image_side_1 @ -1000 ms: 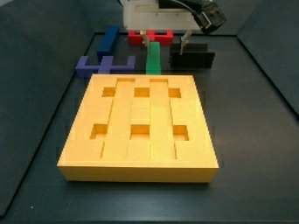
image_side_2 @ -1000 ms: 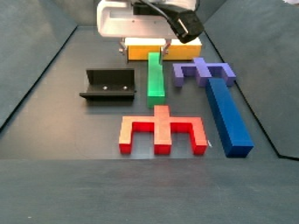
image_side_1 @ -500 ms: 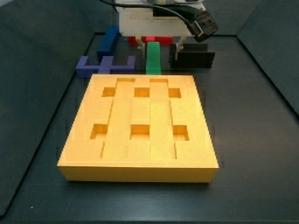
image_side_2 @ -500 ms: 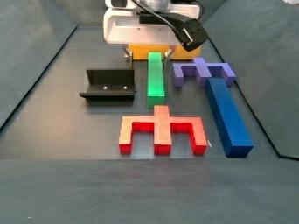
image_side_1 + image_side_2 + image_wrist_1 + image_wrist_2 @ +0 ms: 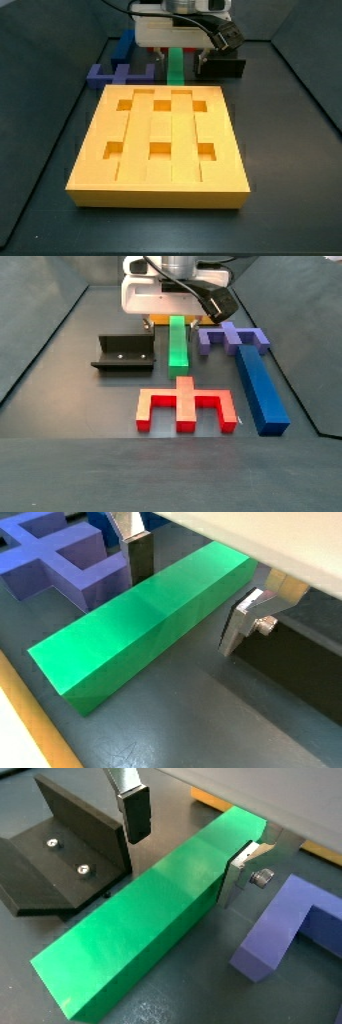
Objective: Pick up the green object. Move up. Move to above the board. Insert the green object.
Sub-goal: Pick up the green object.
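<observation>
While gripper [image 5: 190, 840] straddles green object [image 5: 147, 918] wide open, bar looks rigid, light, smooth; grip its long sides.

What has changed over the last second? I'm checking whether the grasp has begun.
The gripper has come down over the middle of the green object; its fingers now straddle the bar, jaws open, nothing held yet. The green object, board, fixture, blue bar and red block stayed put.
</observation>
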You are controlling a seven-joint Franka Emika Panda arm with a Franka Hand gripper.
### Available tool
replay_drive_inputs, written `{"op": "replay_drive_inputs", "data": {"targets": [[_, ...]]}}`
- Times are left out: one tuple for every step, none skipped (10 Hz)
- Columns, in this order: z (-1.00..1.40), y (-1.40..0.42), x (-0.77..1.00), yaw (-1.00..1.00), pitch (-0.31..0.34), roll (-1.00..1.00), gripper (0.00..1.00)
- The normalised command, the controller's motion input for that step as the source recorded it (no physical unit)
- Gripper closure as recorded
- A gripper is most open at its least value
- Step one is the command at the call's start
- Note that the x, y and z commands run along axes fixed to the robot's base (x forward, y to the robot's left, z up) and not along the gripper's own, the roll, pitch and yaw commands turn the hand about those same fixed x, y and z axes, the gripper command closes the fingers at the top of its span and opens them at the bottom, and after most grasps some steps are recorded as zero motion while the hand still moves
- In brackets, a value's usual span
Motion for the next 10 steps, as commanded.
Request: {"op": "replay_drive_inputs", "data": {"targets": [[-0.23,0.05,0.0,-0.07,-0.011,0.01,0.0],[-0.18,0.03,0.0,-0.05,0.0,0.01,0.0],[0.0,0.0,0.0,0.0,0.0,0.0,0.0],[0.0,0.0,0.0,0.0,0.0,0.0,1.0],[0.0,0.0,0.0,0.0,0.0,0.0,1.0],[0.0,0.0,0.0,0.0,0.0,0.0,1.0],[0.0,0.0,0.0,0.0,0.0,0.0,1.0],[0.0,0.0,0.0,0.0,0.0,0.0,1.0],[0.0,0.0,0.0,0.0,0.0,0.0,1.0],[0.0,0.0,0.0,0.0,0.0,0.0,1.0]]}}
